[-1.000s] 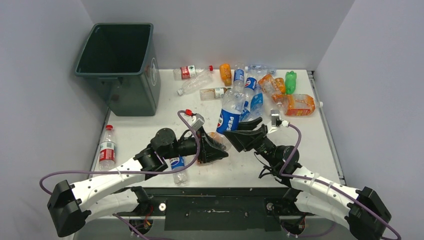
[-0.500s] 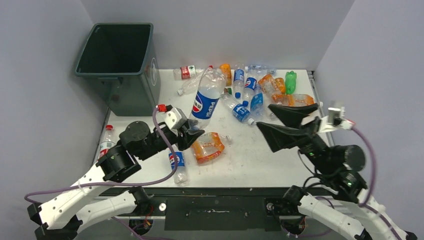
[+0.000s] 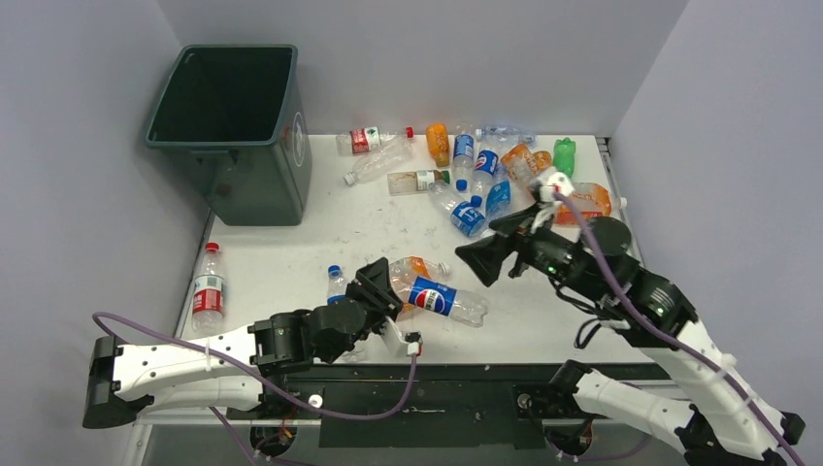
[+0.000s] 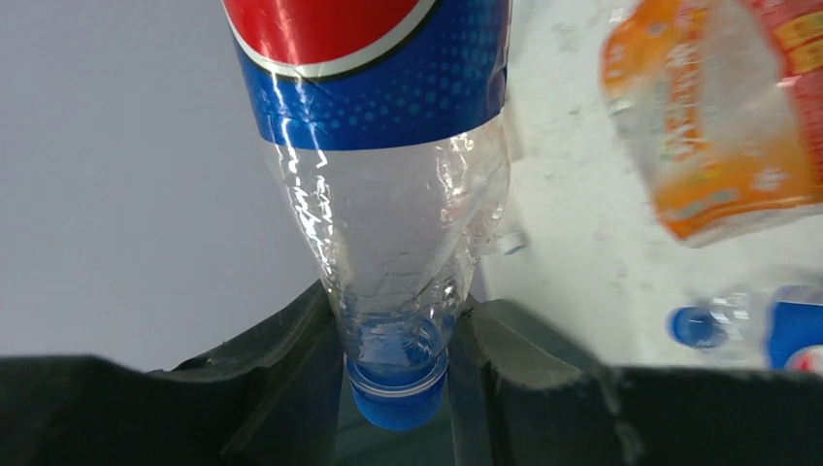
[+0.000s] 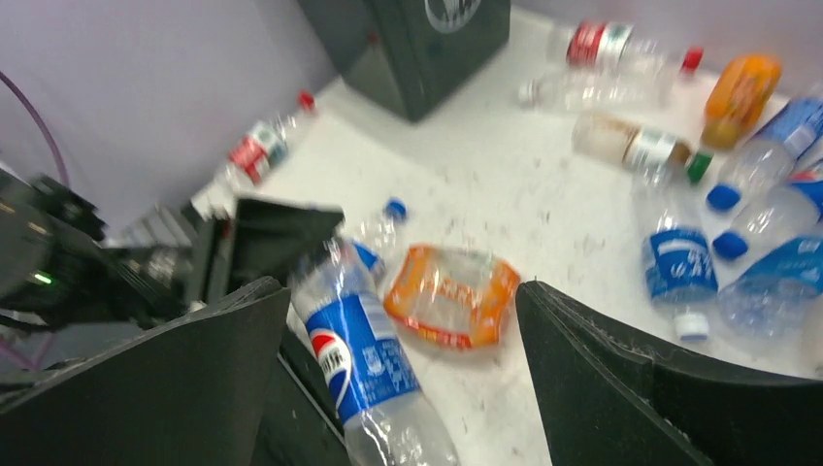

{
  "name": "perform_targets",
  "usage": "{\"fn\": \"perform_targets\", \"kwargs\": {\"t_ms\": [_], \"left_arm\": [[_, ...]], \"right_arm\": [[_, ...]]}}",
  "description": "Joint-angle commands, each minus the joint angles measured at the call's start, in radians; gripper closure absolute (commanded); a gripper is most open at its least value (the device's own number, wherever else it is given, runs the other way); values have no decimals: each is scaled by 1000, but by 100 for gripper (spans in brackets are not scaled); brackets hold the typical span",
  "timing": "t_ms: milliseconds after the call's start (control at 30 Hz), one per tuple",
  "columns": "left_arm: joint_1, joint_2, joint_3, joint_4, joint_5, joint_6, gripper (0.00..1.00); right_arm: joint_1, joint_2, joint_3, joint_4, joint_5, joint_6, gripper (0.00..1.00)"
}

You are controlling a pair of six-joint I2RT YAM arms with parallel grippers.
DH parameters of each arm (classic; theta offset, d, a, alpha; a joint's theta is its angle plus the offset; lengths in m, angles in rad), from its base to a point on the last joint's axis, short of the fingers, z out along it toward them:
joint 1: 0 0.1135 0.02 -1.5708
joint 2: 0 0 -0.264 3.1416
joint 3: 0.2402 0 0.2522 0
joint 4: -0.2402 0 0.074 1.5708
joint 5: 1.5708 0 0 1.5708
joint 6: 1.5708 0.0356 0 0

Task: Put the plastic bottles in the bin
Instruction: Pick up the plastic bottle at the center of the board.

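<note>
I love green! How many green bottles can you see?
1. The green bottle lies near the table's far right corner, next to an orange bottle. Other bottles might hide more.

The bin (image 3: 257, 184) is dark green-grey with a round white sticker (image 3: 299, 131). The tabletop (image 3: 291, 252) is white, flecked with dark specks. The clear bottle (image 3: 442, 298) nearest the front has a blue label with a red, white and blue roundel, and a blue cap. The crushed bottle (image 3: 408, 268) beside it is orange with a clear neck. One far bottle (image 3: 564, 155) is green.
</note>
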Motion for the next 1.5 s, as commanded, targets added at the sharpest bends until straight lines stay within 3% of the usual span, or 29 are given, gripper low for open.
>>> {"fn": "perform_targets", "kwargs": {"t_ms": [0,400,600,700,1000,1067,1100,1133,1167,1367,1467], "left_arm": [[-5,-14,13,380,-104,413,100],[-8,-17,16,357,-10,554,100],[-9,-24,22,360,8,564,100],[-9,-23,28,355,15,558,100],[-10,-24,65,357,32,505,100],[-9,-22,79,350,30,467,84],[-10,-19,89,345,28,433,65],[-10,-17,96,343,28,399,41],[-10,-15,100,346,26,369,3],[-18,-30,102,417,4,117,4],[-31,-57,133,410,11,-158,4]], "right_arm": [[6,67,-10,-131,-123,-43,10],[7,140,-100,-123,-367,-101,10],[6,210,-126,-131,-370,-122,10],[7,228,-137,-132,-338,-142,0],[7,231,-163,-92,-402,-156,47],[7,214,-167,-69,-391,-146,54],[6,201,-166,-57,-382,-139,56],[7,185,-166,-41,-370,-131,58],[7,163,-165,-19,-351,-120,60],[6,-69,-243,239,-217,-68,66],[7,-217,-356,436,-143,-41,65]]}}
